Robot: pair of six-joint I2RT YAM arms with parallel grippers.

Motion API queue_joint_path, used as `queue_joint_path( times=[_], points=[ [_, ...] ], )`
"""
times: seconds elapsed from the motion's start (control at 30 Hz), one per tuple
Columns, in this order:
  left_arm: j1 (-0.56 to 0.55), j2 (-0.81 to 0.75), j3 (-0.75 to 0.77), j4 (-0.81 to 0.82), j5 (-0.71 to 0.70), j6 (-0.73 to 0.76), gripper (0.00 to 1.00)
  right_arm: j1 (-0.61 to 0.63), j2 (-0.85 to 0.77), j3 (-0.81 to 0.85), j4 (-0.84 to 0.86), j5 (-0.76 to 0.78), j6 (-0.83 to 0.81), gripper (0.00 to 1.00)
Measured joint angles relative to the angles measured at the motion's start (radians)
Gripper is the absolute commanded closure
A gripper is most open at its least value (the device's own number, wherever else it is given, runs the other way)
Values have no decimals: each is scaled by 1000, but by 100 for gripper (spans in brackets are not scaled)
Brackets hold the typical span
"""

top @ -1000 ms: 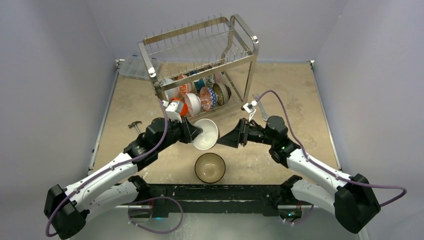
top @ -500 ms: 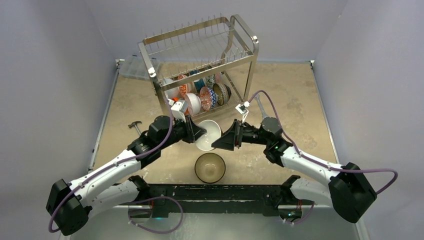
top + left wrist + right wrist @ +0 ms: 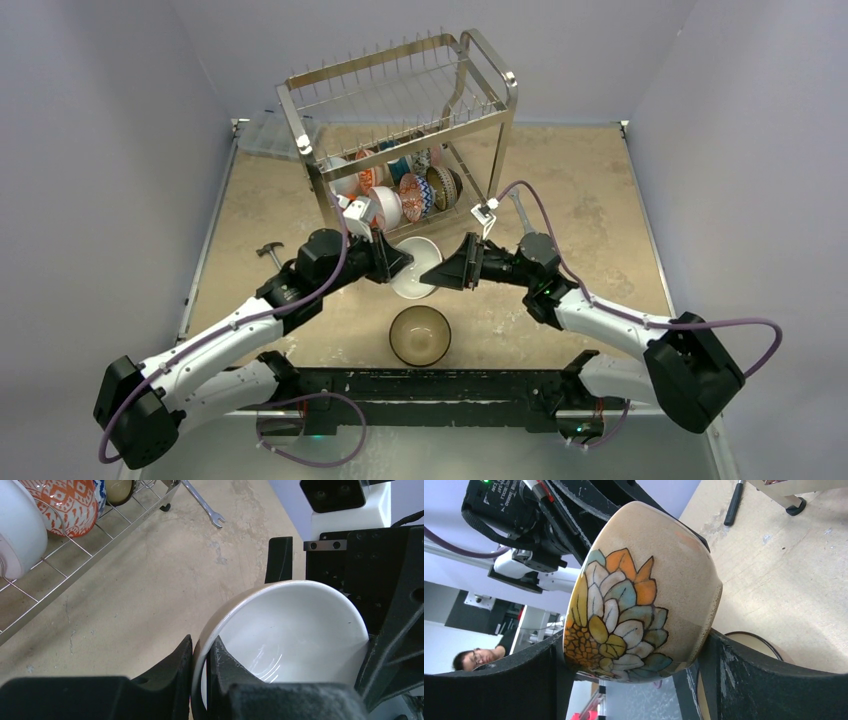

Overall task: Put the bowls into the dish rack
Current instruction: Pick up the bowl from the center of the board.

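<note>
A tan bowl [image 3: 415, 268] with a white inside [image 3: 295, 630] and a painted flower on its outside [image 3: 644, 590] hangs tilted above the table in front of the dish rack [image 3: 400, 100]. My left gripper [image 3: 202, 642] is shut on its rim, one finger inside and one outside. My right gripper [image 3: 635, 635] straddles the same bowl from the other side, with both fingers against its wall. A second tan bowl [image 3: 420, 335] stands upright on the table below. Several patterned bowls [image 3: 400, 195] stand on edge in the rack's lower tier.
A wrench [image 3: 520, 215] lies right of the rack's legs. A small hammer [image 3: 268, 252] rests on the table at the left. A clear plastic box [image 3: 268, 135] sits at the back left. The rack's lower wire shelf [image 3: 75, 575] lies close to my left gripper.
My right arm has reached left to the bowl held by my left gripper, and its jaws have narrowed onto it. The left gripper has shifted the bowl slightly right.
</note>
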Motion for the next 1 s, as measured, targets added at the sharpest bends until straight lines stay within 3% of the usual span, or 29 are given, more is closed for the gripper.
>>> queue_joint_path(
  times=[0.1, 0.2, 0.33, 0.43, 0.47, 0.73, 0.83, 1.0],
  points=[
    [4, 4, 0, 6, 1, 7, 100, 0, 26, 0, 36, 10, 30, 18],
    [5, 12, 1, 7, -2, 13, 100, 0, 52, 0, 60, 18, 52, 28],
    [12, 13, 2, -4, -23, 23, 100, -1, 79, 0, 77, 28, 63, 57],
    [12, 13, 3, -18, -34, 32, 100, -1, 91, 0, 82, 29, 64, 90],
    [12, 13, 3, -19, -35, 32, 94, -1, 92, 0, 82, 29, 64, 100],
    [-3, 4, 6, -24, -21, 31, 26, 7, 73, 13, 16, 40, 34, 100],
    [-4, -20, 7, -25, -23, 14, 14, 7, 33, 20, -68, 65, 0, 100],
    [-4, -71, 17, -24, -22, -17, 6, -24, -28, 21, -143, 79, -26, 100]
  ],
)
